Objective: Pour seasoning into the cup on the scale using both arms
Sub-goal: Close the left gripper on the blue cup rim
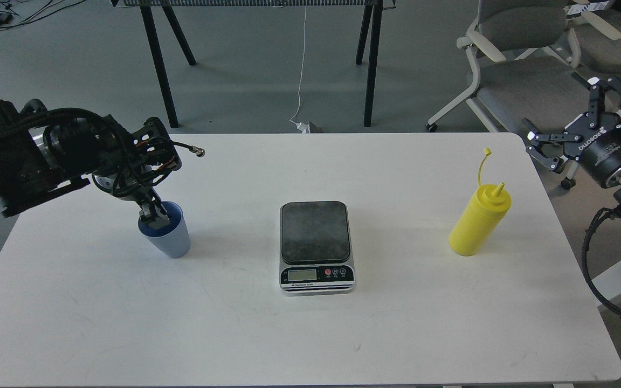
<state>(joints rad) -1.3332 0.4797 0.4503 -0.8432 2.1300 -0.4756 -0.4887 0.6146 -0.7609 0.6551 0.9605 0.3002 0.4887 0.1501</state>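
The light-blue cup [172,237] stands upright on the white table [310,334], left of the silver scale [316,245]. My left gripper [153,215] points down at the cup's left rim, its dark fingertips over or inside the mouth. I cannot tell whether they grip the rim. The scale's dark plate is bare. The yellow seasoning bottle [477,221] stands upright at the right with its cap strap sticking up. My right gripper [561,110] is open and empty, off the table's far right corner, above and right of the bottle.
A grey office chair [526,75] stands behind the right gripper. Black table legs [159,64] and a white cable [302,70] are on the floor beyond the table's far edge.
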